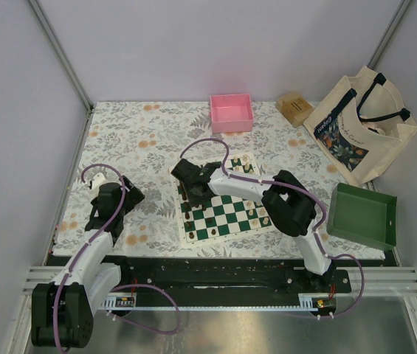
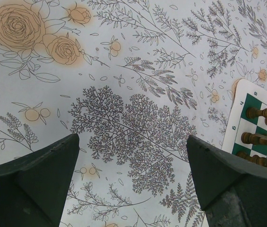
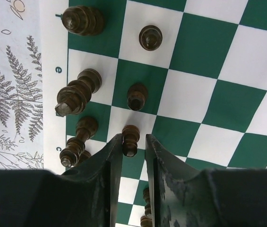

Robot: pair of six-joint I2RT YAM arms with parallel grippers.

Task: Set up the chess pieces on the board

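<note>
The right pincer (image 3: 133, 138) is straddling a dark pawn (image 3: 131, 137) standing on the board (image 3: 204, 94); I cannot tell whether it is squeezing it. Other dark pieces (image 3: 79, 92) are lining the board's left edge and light pieces (image 1: 256, 215) are perhaps filling the right, so setup is looking partly done. The right arm (image 1: 241, 188) is stretching leftward across the board. The left pincer (image 2: 132, 138) is hanging open over the flowered worktop (image 2: 124, 71).

Left arm (image 1: 90, 258) and right arm (image 1: 241, 188): white links, black joints, purple cables (image 1: 208, 144) looping along each above the black rail (image 1: 215, 276). Fingers (image 3: 100, 189) are black, wedge-shaped, with scuffed edges.
</note>
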